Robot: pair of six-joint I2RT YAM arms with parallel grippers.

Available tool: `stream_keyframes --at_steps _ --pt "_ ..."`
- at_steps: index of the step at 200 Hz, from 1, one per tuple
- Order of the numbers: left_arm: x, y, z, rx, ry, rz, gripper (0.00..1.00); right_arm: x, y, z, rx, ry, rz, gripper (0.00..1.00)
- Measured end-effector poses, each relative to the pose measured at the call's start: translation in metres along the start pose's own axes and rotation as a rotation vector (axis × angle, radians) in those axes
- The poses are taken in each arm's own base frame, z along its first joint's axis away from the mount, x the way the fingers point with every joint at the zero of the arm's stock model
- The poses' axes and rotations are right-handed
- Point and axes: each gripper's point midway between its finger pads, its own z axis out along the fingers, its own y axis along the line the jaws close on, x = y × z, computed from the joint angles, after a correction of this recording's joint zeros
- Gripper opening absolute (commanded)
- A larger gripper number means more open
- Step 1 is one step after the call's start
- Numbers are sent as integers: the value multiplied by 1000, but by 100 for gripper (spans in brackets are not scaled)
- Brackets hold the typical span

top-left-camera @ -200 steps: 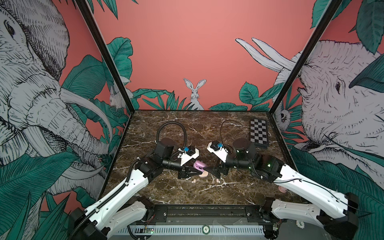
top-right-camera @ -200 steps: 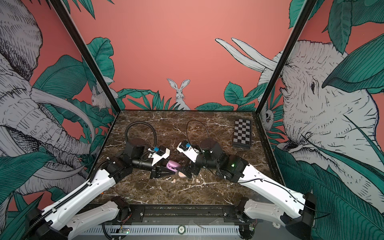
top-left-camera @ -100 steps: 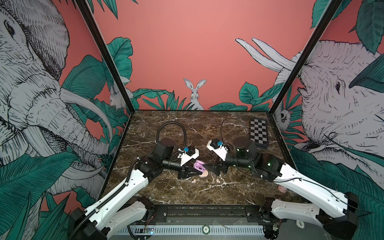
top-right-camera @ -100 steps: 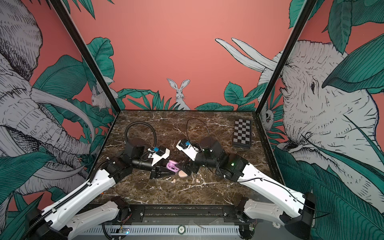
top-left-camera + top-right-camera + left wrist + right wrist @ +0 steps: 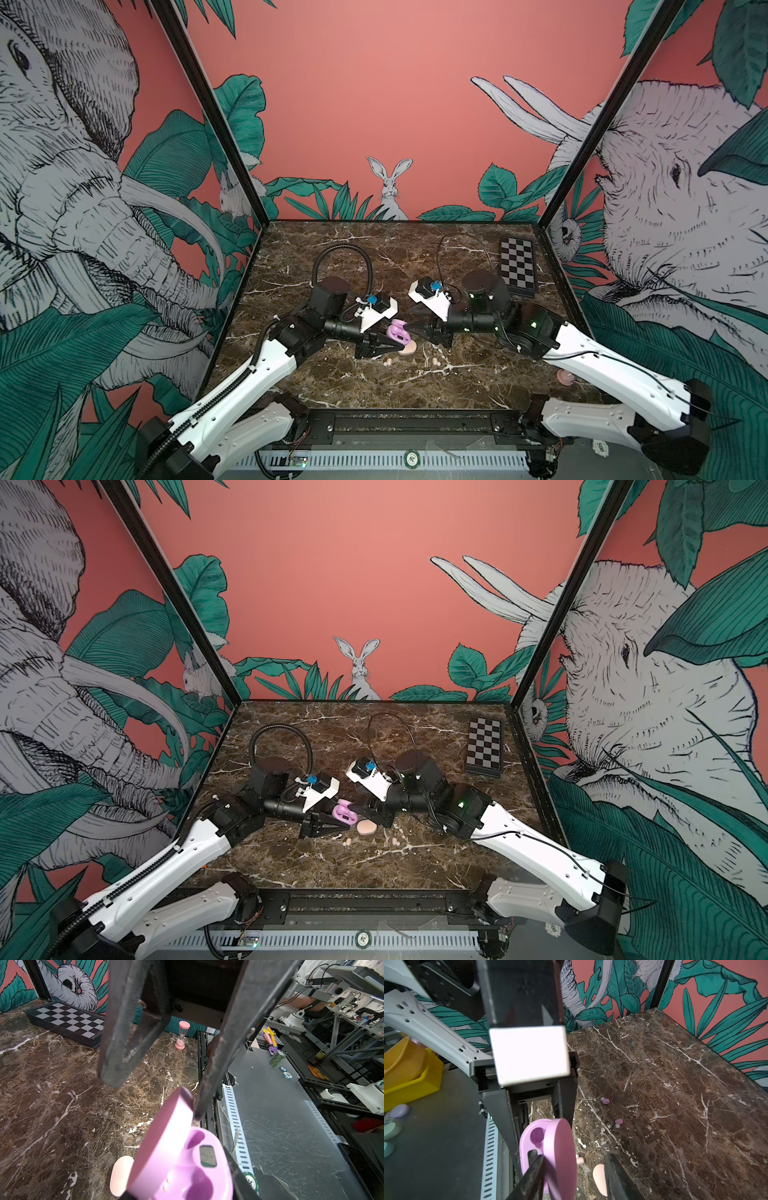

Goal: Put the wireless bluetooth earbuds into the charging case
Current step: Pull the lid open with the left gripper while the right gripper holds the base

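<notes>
Open charging case (image 5: 397,332) at table (image 5: 374,386) centre between both grippers, second case (image 5: 408,348) just in front, loose earbuds (image 5: 388,362) nearer the front edge, checkerboard (image 5: 517,267) at back right.

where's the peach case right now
In both top views the peach case lies closed on the marble table near the middle, just in front of the open lilac case.

Lilac case (image 5: 182,1159) smooth matt plastic; tabletop (image 5: 332,382) polished brown marble look; gripper fingers (image 5: 116,1043) scuffed matt black plastic.
</notes>
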Motion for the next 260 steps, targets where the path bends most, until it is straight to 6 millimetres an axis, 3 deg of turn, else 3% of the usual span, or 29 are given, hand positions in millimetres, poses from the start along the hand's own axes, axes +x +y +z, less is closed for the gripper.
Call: stream_keyframes --at_steps 96,260 --pt "2 1 0 -7 5 3 0 7 2 5 -25 40 12 32" --pt "4 1 -1 -17 16 -7 0 12 -1 8 -13 62 -24 5"
